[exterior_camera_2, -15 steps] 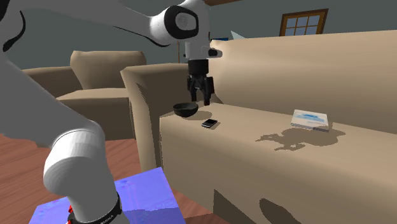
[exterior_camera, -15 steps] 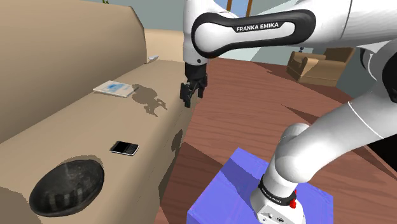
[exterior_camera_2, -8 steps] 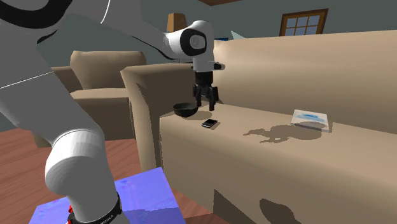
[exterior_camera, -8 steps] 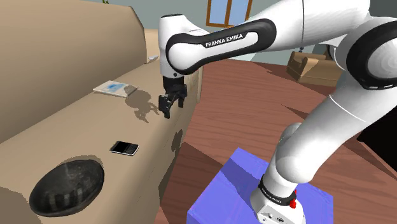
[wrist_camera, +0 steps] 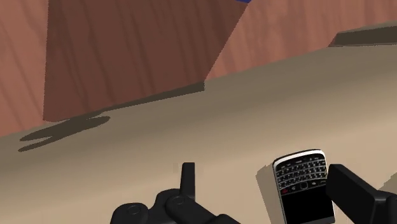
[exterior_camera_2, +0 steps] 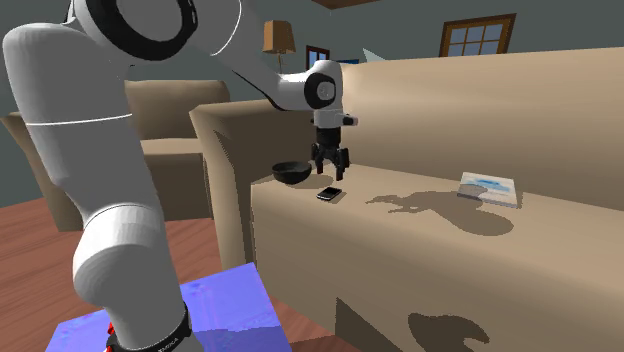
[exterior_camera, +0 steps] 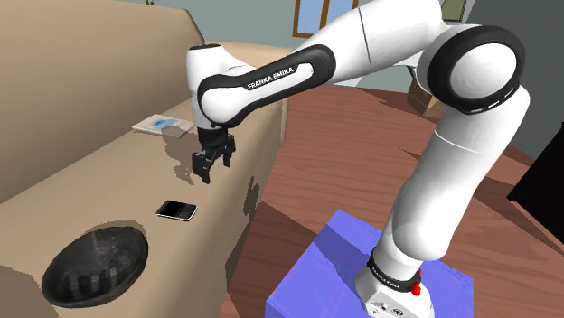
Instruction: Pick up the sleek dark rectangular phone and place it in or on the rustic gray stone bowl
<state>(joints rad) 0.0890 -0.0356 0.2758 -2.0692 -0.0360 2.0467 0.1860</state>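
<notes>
Pointing down over the tan sofa point(exterior_camera: 81, 181), the gripper point(exterior_camera: 210, 169) hangs in the shoulder view with its black fingers apart and nothing between them, above the seat cushion and clear of it. The phone point(exterior_camera: 176, 210) lies flat on the same cushion, near the gripper on the side toward the dark grey stone bowl point(exterior_camera: 95, 265), which sits farther along the seat at the shoulder view's lower left. A light booklet point(exterior_camera: 163, 125) rests on the cushion beyond the gripper, well apart from the phone. The blue stand point(exterior_camera: 361, 262) stands on a reddish wooden floor point(exterior_camera: 343, 135). In the second exterior view the gripper point(exterior_camera_2: 330, 172) hovers just above the phone point(exterior_camera_2: 330, 194), its fingertips close to it, though contact cannot be judged. The bowl point(exterior_camera_2: 292, 172) sits just beside, by the sofa's point(exterior_camera_2: 420, 260) armrest, and the booklet point(exterior_camera_2: 489, 188) lies far off toward the second exterior view's right, past the arm's shadow point(exterior_camera_2: 430, 205) on the seat. An armchair point(exterior_camera_2: 150, 110), a lamp point(exterior_camera_2: 280, 38) and a window point(exterior_camera_2: 477, 35) show behind. In the wrist view the gripper point(wrist_camera: 262, 172) is wide open: its fingers point(wrist_camera: 188, 177) stand far apart, and the phone point(wrist_camera: 304, 184), showing a keypad and a dark screen, lies on the sofa point(wrist_camera: 191, 121) between them, close to one finger that overlaps its corner. Neither finger clasps it. The wooden floor point(wrist_camera: 127, 51) runs beyond the cushion's edge.
</notes>
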